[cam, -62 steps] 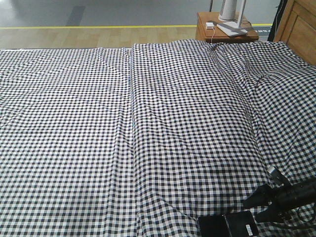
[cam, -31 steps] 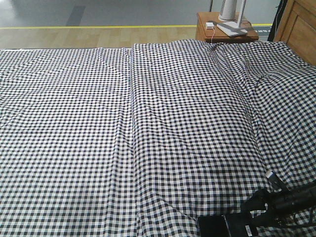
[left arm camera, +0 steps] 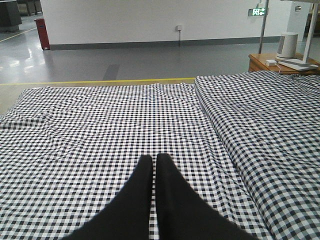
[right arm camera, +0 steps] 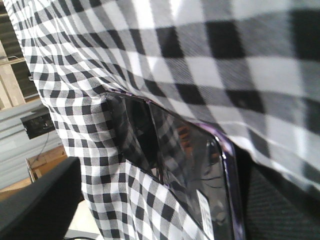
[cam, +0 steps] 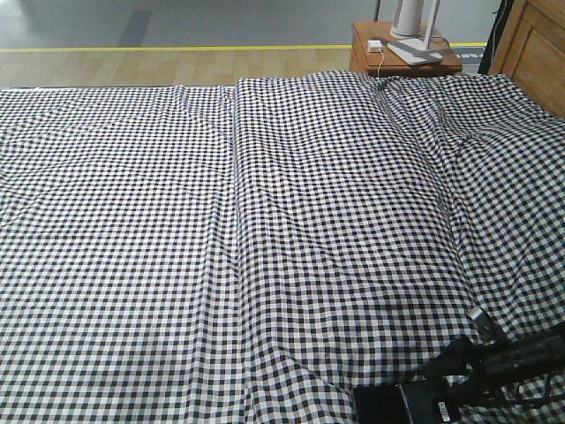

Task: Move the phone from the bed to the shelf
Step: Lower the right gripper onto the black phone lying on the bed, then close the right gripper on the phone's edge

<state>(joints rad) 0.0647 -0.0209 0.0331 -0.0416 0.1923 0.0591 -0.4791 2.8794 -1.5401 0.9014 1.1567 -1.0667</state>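
Note:
The phone (cam: 395,406), a glossy black slab with a white sticker, lies on the bed (cam: 265,221) at the front right edge of the gingham sheet. My right gripper (cam: 455,386) sits low at the phone's right end. In the right wrist view the phone (right arm camera: 185,155) fills the space between my open right gripper (right arm camera: 160,205); one finger (right arm camera: 42,200) stands apart on the left, the other is against the pinkish rim on the right. My left gripper (left arm camera: 153,159) hovers shut over the bed (left arm camera: 100,120), holding nothing. I cannot pick out the shelf for certain.
A small brown nightstand (cam: 388,55) with a white appliance (cam: 415,18) and a cable stands beyond the bed's far right. A brown wooden panel (cam: 538,49) rises at the right edge. Pale wood planks (right arm camera: 9,80) show at the left of the right wrist view.
My right gripper has moved down and left across the sheet, closing in on the phone's right end. The phone and the left arm have not moved.

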